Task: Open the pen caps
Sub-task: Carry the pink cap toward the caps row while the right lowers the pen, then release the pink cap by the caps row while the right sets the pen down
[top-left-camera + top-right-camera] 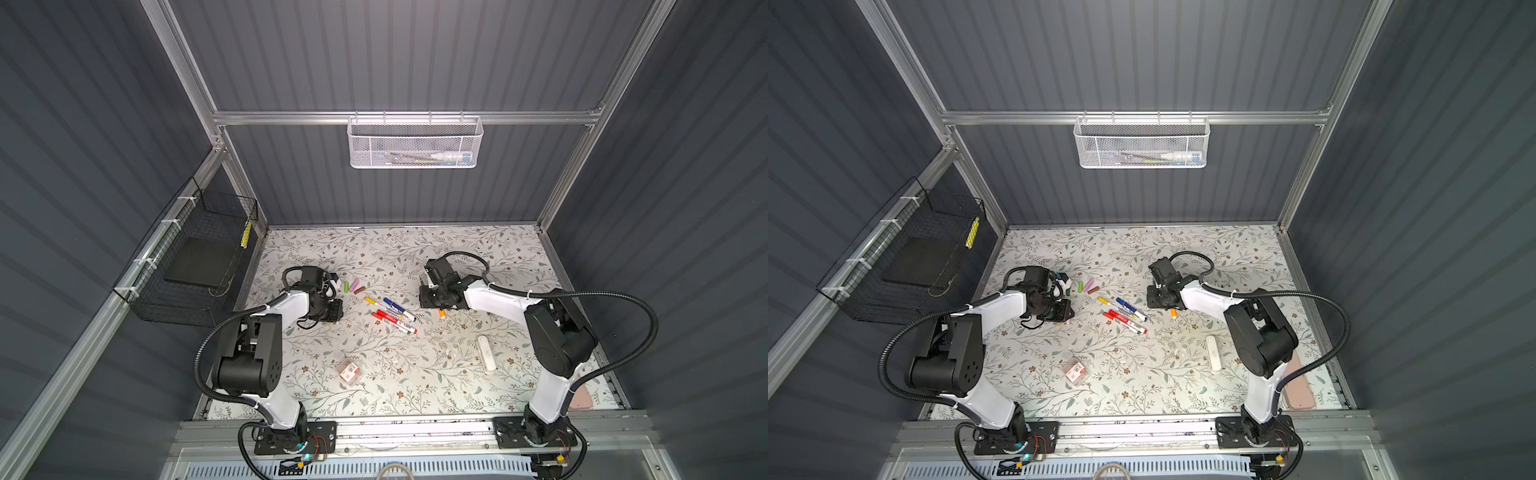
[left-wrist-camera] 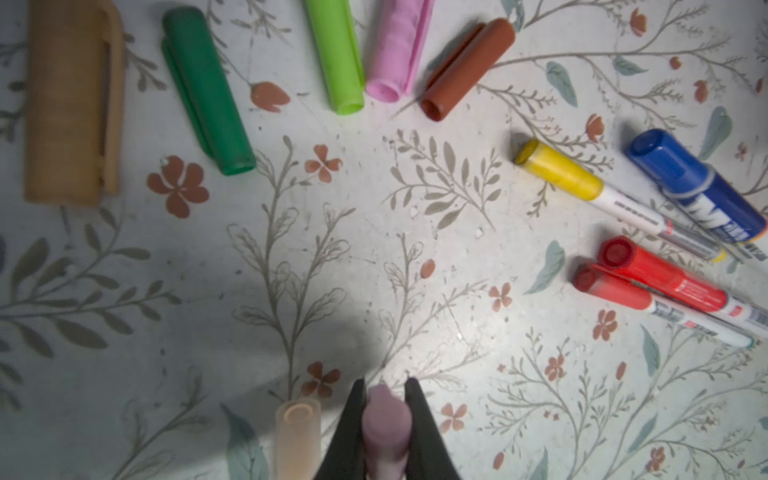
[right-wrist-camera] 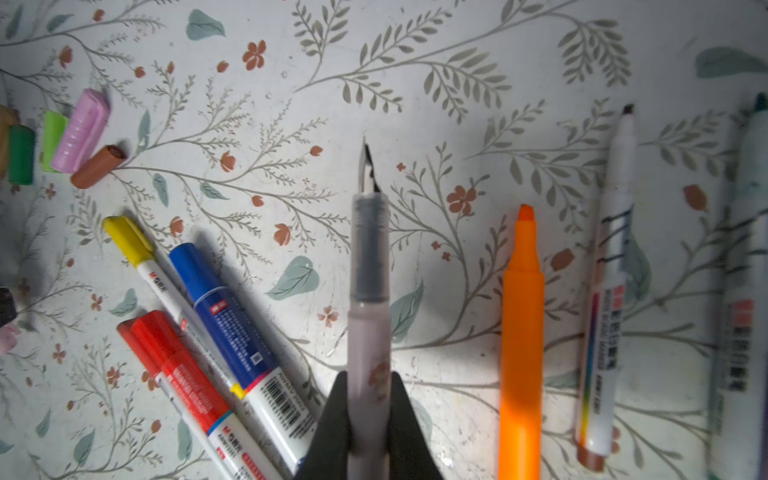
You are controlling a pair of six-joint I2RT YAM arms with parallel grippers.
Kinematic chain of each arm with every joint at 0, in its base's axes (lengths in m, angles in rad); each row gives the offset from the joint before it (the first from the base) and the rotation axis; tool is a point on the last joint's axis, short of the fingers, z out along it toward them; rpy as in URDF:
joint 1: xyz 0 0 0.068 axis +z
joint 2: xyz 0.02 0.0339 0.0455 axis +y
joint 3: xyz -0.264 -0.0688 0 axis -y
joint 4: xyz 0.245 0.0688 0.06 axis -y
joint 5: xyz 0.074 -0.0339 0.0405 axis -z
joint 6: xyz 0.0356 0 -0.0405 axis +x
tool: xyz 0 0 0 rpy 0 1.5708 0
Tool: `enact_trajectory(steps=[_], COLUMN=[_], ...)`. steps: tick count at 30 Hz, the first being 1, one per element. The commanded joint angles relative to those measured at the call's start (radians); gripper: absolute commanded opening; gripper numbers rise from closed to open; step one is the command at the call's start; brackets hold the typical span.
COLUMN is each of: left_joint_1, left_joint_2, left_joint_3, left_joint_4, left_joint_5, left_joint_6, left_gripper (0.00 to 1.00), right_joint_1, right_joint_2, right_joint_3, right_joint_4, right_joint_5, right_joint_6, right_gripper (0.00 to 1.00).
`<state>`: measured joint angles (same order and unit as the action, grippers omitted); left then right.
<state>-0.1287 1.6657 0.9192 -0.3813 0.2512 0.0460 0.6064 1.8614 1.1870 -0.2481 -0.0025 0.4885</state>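
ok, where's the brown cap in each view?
Top view: brown cap, just left of centre, right end of the loose-cap row.
Top view: brown cap, same spot.
Left wrist: brown cap, next to pink cap.
Right wrist: brown cap, beside pink cap.
Landmark: pink cap, its neighbour in every view.

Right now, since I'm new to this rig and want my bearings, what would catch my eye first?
The right gripper is shut on an uncapped fountain pen, its nib bare, right of centre. The left gripper pinches a mauve cap at the left, near a row of loose caps. Between the arms lie four markers, all capped.
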Motion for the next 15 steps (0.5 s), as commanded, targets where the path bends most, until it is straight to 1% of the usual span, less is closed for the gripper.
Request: enact_trajectory(steps=[1, 4, 7, 13, 15], left_joint_1=[-0.001, -0.002, -0.002, -0.002, -0.002], left_joint_2=[0.023, 0.033, 0.024, -0.043, -0.08], left_joint_3=[0.026, 0.034, 0.038, 0.045, 0.047], left_joint_4=[-0.02, -0.024, -0.03, -0.041, -0.041], left_joint_5=[-0.023, -0.017, -0.017, -0.013, -0.003], left_joint_6=[0.011, 0.002, -0.004, -0.016, -0.019], left_gripper=[0.13, 0.22, 0.26, 0.4, 0.43], right_joint_1=[-0.005, -0.005, -0.004, -0.004, -0.004], right_joint_2=[0.026, 0.042, 0.044, 0.05, 0.051], right_joint_3=[0.022, 0.032, 0.033, 0.036, 0.031], right_joint_4=[-0.04, -0.052, -0.064, -0.081, -0.073], right_joint_5=[0.021, 0.024, 0.027, 0.042, 0.045], right_joint_6=[-0.021, -0.026, -0.03, -0.036, -0.039], right_gripper=[0.02, 0.02, 0.02, 0.02, 0.03])
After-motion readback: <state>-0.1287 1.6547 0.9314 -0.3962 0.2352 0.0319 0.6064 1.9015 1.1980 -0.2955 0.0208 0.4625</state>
